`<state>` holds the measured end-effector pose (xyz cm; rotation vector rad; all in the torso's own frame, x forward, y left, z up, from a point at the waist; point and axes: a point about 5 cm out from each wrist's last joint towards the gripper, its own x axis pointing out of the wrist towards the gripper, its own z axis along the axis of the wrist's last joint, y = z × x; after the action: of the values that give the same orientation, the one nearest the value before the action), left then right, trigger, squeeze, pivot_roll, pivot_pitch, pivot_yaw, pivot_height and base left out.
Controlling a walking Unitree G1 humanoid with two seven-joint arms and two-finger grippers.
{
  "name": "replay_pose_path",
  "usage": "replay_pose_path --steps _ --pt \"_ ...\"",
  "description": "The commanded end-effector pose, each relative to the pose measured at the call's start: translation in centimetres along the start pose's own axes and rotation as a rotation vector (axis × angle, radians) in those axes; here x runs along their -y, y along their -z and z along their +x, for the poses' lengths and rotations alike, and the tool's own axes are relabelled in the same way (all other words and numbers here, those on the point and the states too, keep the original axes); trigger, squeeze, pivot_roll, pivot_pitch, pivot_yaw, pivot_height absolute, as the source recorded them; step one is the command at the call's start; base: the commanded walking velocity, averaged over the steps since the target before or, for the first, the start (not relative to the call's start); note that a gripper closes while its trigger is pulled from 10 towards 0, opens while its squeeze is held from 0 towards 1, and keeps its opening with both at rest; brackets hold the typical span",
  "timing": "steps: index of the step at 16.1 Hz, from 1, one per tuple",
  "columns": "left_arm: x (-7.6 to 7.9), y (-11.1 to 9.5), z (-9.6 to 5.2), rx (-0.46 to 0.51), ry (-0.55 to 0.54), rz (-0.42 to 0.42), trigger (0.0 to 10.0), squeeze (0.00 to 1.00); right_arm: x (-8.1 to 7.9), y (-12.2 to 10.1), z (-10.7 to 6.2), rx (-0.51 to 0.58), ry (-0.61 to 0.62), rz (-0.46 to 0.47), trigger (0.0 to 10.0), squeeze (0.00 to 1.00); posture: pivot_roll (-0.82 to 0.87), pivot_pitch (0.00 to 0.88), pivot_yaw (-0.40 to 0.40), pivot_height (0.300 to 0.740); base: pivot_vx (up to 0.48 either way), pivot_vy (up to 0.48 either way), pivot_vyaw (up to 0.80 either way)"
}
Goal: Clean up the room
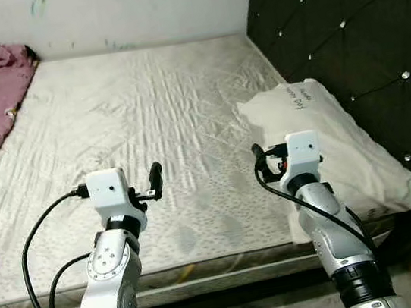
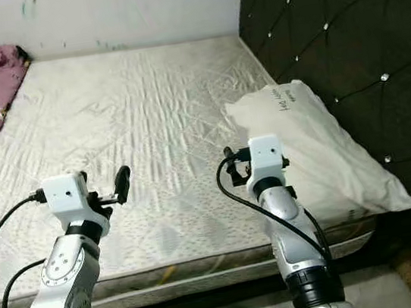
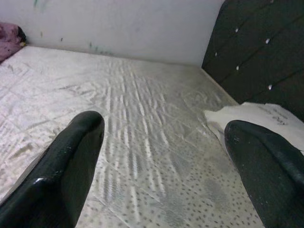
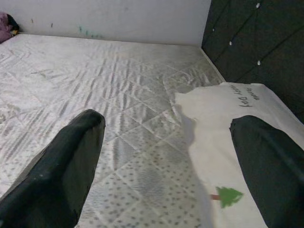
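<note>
Approach step, nothing held. Left gripper (image 3: 161,156) and right gripper (image 4: 166,156): fingers apart, empty. Next likely: reach white rectangular fabric pillow (image 1: 334,143) at 2 o'clock on pale quilted mattress (image 1: 147,116).

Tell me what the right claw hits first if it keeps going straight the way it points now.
Probably the white pillow. The right claw is open above the mattress at the pillow's near edge, aimed forward and slightly down. Depth is unclear, so it might touch bare mattress first.
</note>
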<state>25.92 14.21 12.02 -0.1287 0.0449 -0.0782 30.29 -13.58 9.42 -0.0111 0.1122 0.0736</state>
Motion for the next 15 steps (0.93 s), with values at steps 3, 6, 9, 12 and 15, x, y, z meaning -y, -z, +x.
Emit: replay_pose_path --steps 3,6,9,12,15 --pt "-0.71 0.02 -0.26 -0.003 -0.031 0.01 10.0 0.0 -0.81 -0.61 0.29 0.016 -0.026 0.004 10.0 0.0 0.1 0.0 -0.052 0.74 0.0 0.48 0.0" --pt "-0.7 0.06 -0.33 -0.005 -0.031 0.01 10.0 0.0 -0.86 -0.5 0.28 0.009 -0.031 0.006 10.0 0.0 0.11 0.0 -0.054 0.74 0.0 0.48 0.0" --pt "-0.8 0.11 -0.35 -0.008 -0.034 0.011 10.0 0.0 -0.96 -0.39 0.33 0.001 -0.035 0.004 10.0 0.0 0.11 0.0 -0.054 0.74 0.0 0.48 0.0" --pt "-0.76 0.1 -0.38 -0.006 -0.033 0.015 10.0 0.0 -0.97 -0.35 0.32 -0.003 -0.039 0.0 10.0 0.0 0.11 0.0 -0.053 0.74 0.0 0.48 0.0" --pt "-0.74 0.04 -0.34 -0.002 -0.036 0.023 10.0 0.0 -0.77 -0.21 0.4 -0.015 -0.036 0.003 10.0 0.0 0.11 0.0 -0.052 0.74 0.0 0.48 0.0"
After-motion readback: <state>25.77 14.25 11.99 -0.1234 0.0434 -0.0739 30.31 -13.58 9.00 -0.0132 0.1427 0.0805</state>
